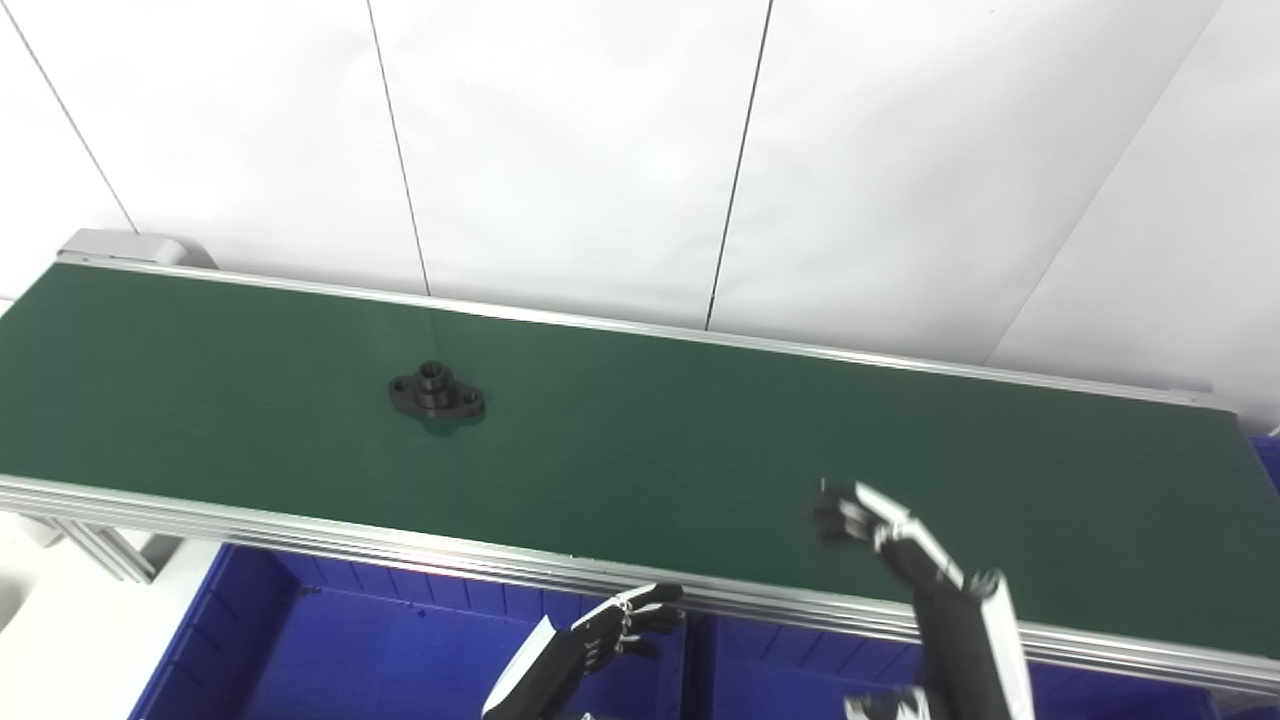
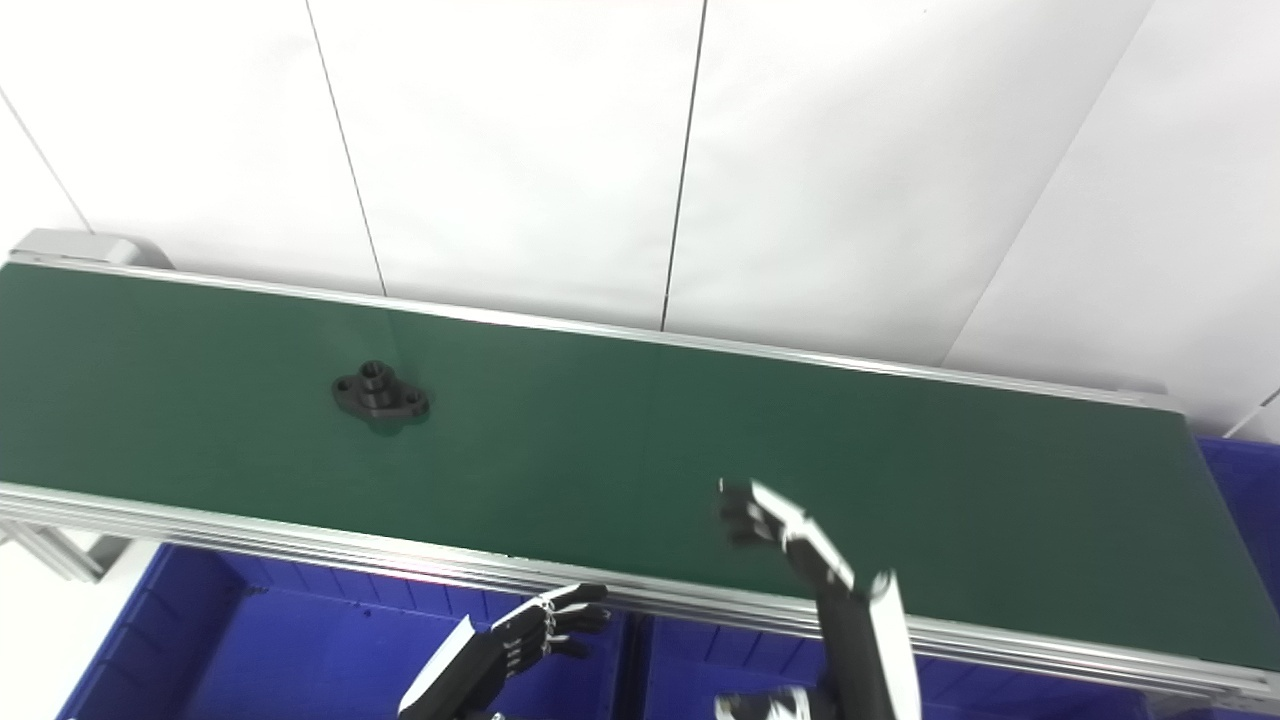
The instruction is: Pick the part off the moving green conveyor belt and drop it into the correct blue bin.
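One black part (image 1: 437, 395), a flanged piece with a round central boss and bolt holes, is seen lying on the matte green conveyor belt (image 1: 700, 440), left of centre. Two blue bins (image 1: 380, 650) are noted below the aluminium rail. The left hand (image 1: 625, 628) is held open over the bins; the right hand (image 1: 865, 520) is raised above the belt, fingers curled, holding nothing.

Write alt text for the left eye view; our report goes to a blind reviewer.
A black flanged part lies on the green conveyor belt, left of centre, untouched. The right hand hovers over the belt's near right side, holding nothing; the left hand waits below the belt's near edge above the blue bins.
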Motion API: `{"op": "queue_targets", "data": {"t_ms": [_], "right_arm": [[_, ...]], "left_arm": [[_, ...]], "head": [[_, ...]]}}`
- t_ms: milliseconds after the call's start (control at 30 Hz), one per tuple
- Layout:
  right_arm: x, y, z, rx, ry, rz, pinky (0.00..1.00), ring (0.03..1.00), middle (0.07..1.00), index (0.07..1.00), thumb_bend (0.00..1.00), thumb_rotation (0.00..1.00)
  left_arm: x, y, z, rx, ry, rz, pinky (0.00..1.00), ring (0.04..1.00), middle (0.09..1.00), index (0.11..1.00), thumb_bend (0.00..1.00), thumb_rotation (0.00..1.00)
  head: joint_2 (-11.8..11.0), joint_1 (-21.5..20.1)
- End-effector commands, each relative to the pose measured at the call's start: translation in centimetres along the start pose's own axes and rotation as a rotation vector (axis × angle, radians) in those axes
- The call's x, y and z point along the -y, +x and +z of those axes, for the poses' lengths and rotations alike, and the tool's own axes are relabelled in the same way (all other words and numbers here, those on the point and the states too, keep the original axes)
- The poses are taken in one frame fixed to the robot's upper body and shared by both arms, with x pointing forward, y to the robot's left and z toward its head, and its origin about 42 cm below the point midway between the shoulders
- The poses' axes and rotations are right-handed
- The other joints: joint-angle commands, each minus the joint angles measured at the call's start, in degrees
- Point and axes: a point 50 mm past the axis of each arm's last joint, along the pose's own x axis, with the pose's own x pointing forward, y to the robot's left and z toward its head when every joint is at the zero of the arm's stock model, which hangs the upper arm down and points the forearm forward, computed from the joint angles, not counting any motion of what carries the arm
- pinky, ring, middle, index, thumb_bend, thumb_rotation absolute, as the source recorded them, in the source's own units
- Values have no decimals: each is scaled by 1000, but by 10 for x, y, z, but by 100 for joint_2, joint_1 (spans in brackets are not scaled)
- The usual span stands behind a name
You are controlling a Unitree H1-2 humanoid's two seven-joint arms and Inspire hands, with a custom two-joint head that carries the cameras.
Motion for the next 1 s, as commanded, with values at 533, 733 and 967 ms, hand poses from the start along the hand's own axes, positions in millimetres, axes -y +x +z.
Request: {"op": "queue_targets", "data": {"t_ms": [533, 733, 967], "right_arm": [[-18, 159, 1, 70, -269, -14, 619, 741, 819, 836, 899, 644], [-30, 192, -17, 0, -372, 38, 627, 735, 807, 835, 911, 647], [-44, 226, -48, -26, -469, 140, 642, 739, 798, 831, 921, 654]], "left_arm": [[-3, 7, 10, 72, 17, -7, 732, 829, 845, 854, 926, 609], [-2, 10, 10, 72, 21, -10, 705, 813, 836, 852, 938, 609], [2, 11, 9, 68, 12, -10, 712, 818, 838, 845, 940, 603]], "head": [[39, -55], [18, -9], [-3, 70]]}}
